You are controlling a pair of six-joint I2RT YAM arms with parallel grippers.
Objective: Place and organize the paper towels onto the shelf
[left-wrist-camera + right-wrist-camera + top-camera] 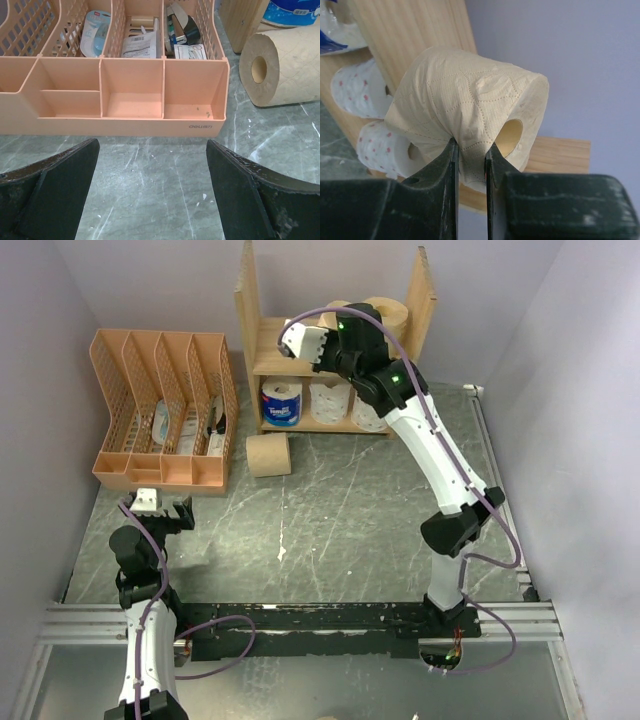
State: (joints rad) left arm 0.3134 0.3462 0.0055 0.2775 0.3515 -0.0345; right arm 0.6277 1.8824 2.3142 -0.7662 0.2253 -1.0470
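My right gripper (470, 145) is shut on a tan paper towel roll (470, 107), pinching a fold of its paper beside the core hole. It hangs over the middle of the wooden shelf (247, 300), at the upper tier. Another tan roll (386, 313) lies on that tier. On the lower tier sit a blue-and-white wrapped roll (281, 403) and two white rolls (330, 400). One more tan roll (268, 455) lies on its side on the table in front of the shelf. My left gripper (152, 190) is open and empty, low over the table before the peach organizer.
The peach mesh file organizer (160, 410) stands left of the shelf, with small items in its slots. Walls close in on the left, back and right. A metal rail (300, 620) runs along the near edge by the arm bases.
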